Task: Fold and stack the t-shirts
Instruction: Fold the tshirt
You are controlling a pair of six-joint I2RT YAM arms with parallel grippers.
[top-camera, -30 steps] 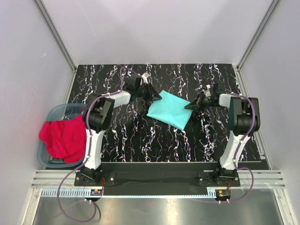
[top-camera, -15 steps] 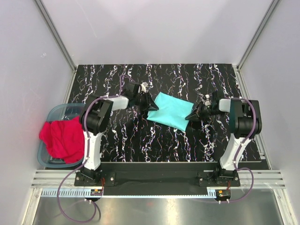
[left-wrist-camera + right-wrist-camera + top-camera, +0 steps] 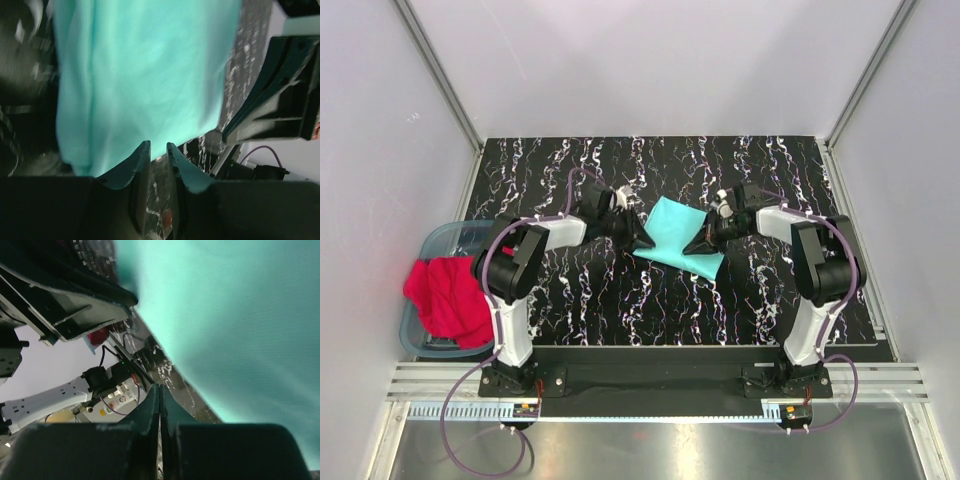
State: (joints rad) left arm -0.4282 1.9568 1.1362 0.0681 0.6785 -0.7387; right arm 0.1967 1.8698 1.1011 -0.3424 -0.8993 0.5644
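**A:** Top external view up. Spotting a change around the mint-teal t-shirt point(image 3: 670, 228): flanked from farther out a second ago, now closed in on from the right side only. Left end effector point(image 3: 642, 238) at its left corner, right end effector point(image 3: 688, 248) in over its near right part.

**B:** Checking the wrists. On the left: all but together, only a thin slit, no cloth in it, tips just over the mint edge. On the right: pressed fully together, nothing between, tip right by the cloth's edge. Cannot tell whether touching.

**A:** So no grab yet?

**B:** Looks that way. Reads more like lining up on a shirt already folded to a compact panel. Lying flat mid-surface point(image 3: 620, 300), same spot as a second back.

**A:** Counting now. Two shirts in all: one mint-teal, folded, out in the middle; one red t-shirt point(image 3: 445, 295), crumpled, draped over the rim of the tub point(image 3: 440, 235) at far left. One tub. Two arms.

**B:** Judging progress: roughly halfway. Mint one about done, red one not begun, no stack yet. Expecting a reach for the red next, though only guessing.
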